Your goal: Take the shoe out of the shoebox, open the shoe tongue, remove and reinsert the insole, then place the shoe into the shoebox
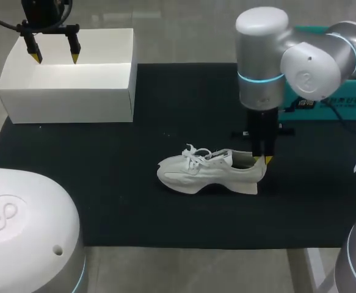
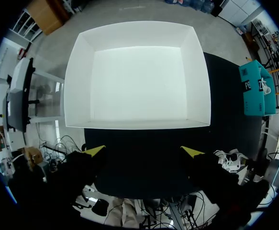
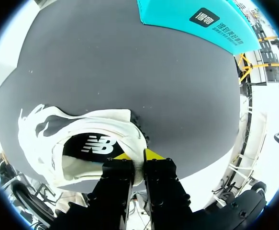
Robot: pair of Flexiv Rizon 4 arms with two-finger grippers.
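**Item: white sneaker, out of box, heel-held – tongue opening pending**

- White sneaker (image 1: 211,171): lying upright on its sole on the black mat (image 1: 135,207), toe pointing toward my left side and heel toward my right. It is sitting well apart from the shoebox (image 1: 68,101), so the removal step is judged done.
- Right pincer (image 3: 138,157): staying still at the heel from above. The fingers are just starting to open on the heel collar (image 3: 137,168), one yellow tip inside the shoe opening and one outside, with the collar pinched between them.
- Insole (image 3: 84,146): dark, showing inside the shoe opening just ahead of the right pincer. It is looking seated and not yet lifted.
- Laces (image 1: 196,152): lying loosely bunched over the throat of the shoe. How far the tongue is open cannot be told.
- Left pincer (image 1: 55,58): hanging above the shoebox with its fingers spread wide and nothing between them.
- Shoebox: white and lidless, with nothing inside it in the left wrist view.
- Teal box (image 3: 187,24): resting at the mat's far right edge, holding another white shoe.

Handling note (judgement): the heel grip is serving as an anchor, so it should be staying firm and low, pressing the sole onto the mat. The left pincer should be approaching the tongue's upper edge behind the laces. It should be drawing it up and toward the toe without snagging the lace loops or tipping the shoe
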